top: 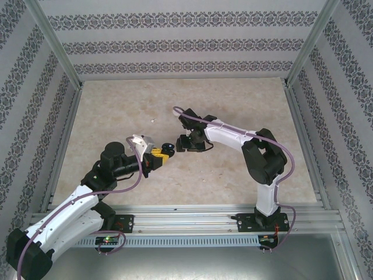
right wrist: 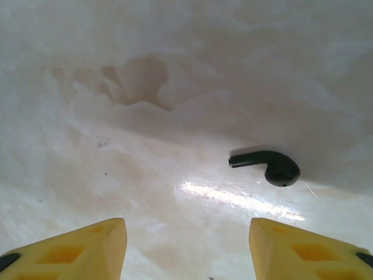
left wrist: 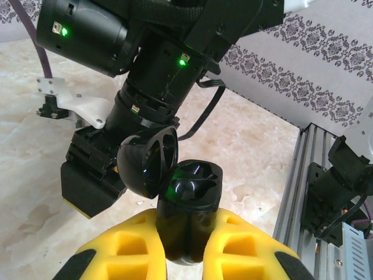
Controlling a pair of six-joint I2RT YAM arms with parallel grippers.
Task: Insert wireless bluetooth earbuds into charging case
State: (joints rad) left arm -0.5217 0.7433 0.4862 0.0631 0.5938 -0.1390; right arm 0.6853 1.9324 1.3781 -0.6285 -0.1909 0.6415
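My left gripper is shut on a black charging case, held upright with its round lid flipped open to the left. The case's two dark, glossy sockets face up. From above, that gripper holds the case well above the table's middle. One black earbud lies flat on the marble table, stem pointing left. My right gripper hangs open over it, and the earbud sits ahead of the right finger. In the top view the right gripper points down, close to the right of the case.
A tiny white piece, perhaps a white earbud, lies on the table beyond the left gripper. Patterned walls and aluminium rails bound the marble table. The right arm's wrist hangs close behind the case.
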